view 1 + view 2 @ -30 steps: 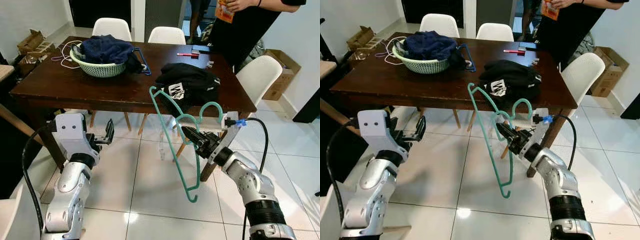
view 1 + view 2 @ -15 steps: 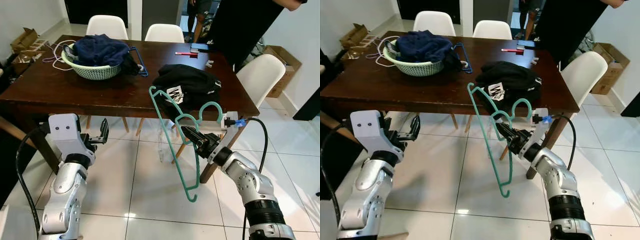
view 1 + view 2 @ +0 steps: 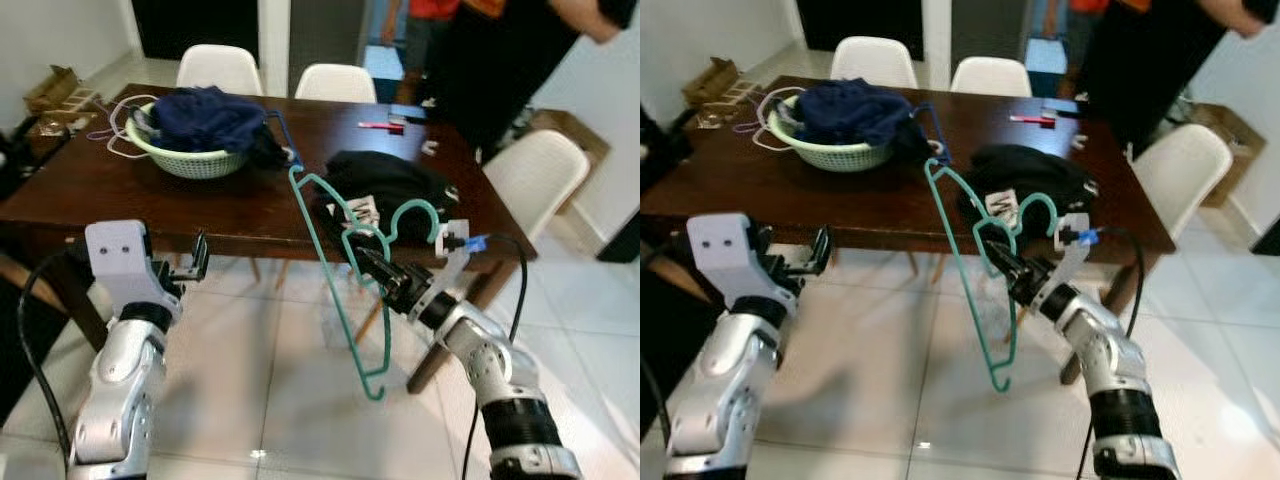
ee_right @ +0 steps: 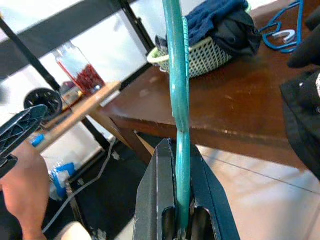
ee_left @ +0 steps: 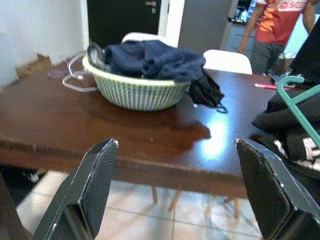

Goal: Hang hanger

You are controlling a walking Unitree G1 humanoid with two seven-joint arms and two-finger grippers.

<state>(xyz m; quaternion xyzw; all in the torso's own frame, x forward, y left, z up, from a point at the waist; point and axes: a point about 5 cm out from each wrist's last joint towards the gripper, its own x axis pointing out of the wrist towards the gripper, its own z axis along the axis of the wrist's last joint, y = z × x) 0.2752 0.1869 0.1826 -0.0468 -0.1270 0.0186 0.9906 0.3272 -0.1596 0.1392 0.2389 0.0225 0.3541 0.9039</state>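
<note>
1. Nearest, above the white tiled floor (image 3: 290, 380), the right claw (image 3: 372, 266) is raised in front of the desk, its two black fingers (image 4: 160, 200) pressed tight on the green hanger (image 3: 335, 270) — the wrist view shows the green bar running straight up from between them.
2. The claw grips the hanger near its neck: the hook curls up just above and to the right of the claw, while the long triangular frame hangs tilted, one corner up by the desk edge and the other low over the floor.
3. The hanger is held in the air, touching neither the desk nor the floor.
4. The left claw (image 3: 195, 258) is raised on the robot's left before the near desk edge, its fingers (image 5: 97, 175) spread wide with nothing between them.
5. Beyond lies the dark wooden desk (image 3: 120, 190). A black garment (image 3: 390, 185) is heaped on its right part, just behind the hanger's upper corner.
6. Farther back on the left stands a pale green basket (image 3: 190, 160) heaped with dark blue clothes (image 3: 205, 115); a blue hanger (image 3: 285, 140) lies just beside it.
7. A red pen (image 3: 378, 125) lies near the far edge.
8. White chairs (image 3: 340, 82) stand around the desk, and a person in black (image 3: 500, 70) stands at the far right — partly cut off.
</note>
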